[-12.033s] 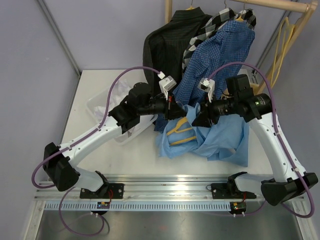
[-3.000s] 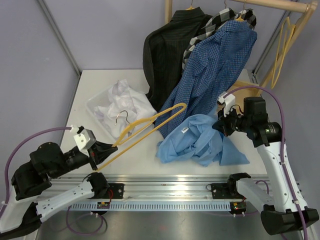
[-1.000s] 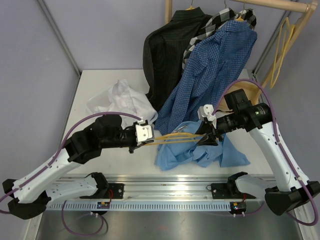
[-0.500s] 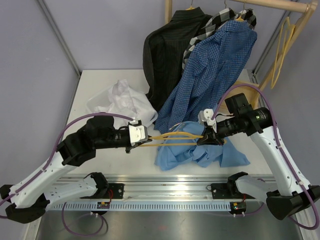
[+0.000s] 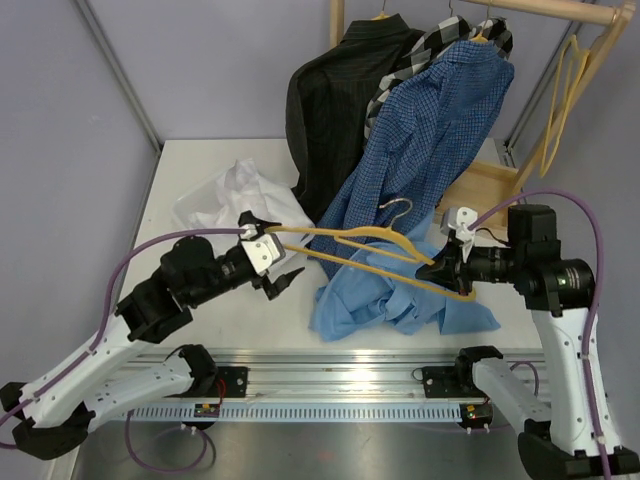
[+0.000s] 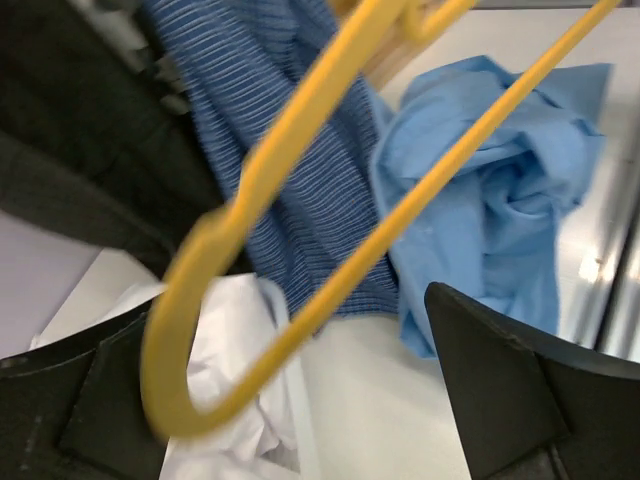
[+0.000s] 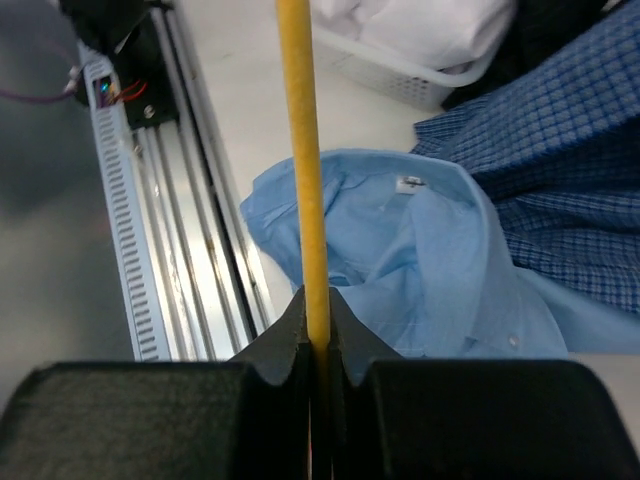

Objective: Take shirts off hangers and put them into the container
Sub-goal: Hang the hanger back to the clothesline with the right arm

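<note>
Half a second ago my left claw [image 5: 271, 249] pinched the hanger [image 5: 370, 245] by its looped end. Now it is spread wide, with that loop lying between its fingers. My right claw [image 5: 440, 268] has pulled back to the right and holds the hanger above the light blue shirt [image 5: 400, 295], which lies crumpled on the worktop [image 5: 200, 165]. It is pressed tight onto the hanger's bar. Whether the loop touches a left finger I cannot tell, since the wrist view is blurred. The basket [image 5: 186, 213] is mostly hidden under the white shirt [image 5: 250, 200] heaped in it.
</note>
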`<state>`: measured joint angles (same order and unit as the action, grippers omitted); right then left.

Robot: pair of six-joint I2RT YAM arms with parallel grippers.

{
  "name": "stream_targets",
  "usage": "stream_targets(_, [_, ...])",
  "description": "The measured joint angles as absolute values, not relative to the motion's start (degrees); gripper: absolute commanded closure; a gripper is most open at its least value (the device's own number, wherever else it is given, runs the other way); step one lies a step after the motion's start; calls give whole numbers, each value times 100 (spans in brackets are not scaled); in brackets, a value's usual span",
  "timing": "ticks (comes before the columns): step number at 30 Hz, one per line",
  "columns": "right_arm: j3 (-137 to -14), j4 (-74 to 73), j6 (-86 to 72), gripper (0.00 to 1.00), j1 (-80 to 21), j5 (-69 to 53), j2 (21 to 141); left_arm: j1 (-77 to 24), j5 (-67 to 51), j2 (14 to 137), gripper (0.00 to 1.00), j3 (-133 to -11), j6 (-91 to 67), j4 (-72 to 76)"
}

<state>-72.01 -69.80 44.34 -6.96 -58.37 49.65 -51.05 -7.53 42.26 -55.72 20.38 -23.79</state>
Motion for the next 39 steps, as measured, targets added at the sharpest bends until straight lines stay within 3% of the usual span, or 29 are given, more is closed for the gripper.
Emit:
stream_targets(8, [-7568,-6248,2862,100,646,-5756,4624,-5100,731,3439,1,-4307,2108,-1612])
stream_targets(18, [-8792,-5424,1151,100,1201,-5216,4943,-5100,1118,3634,1,-3809,2097,-1540])
stream_targets(27, [-9428,-5214,242,100,1256,-3046,4921,-5100,1186,3483,1,-3809,2097,-1485])
stream_targets(39, [-8545,-5181,-294,100,1293,-923,4517,-5100,1190,3461,1,-3806,2095,-1483])
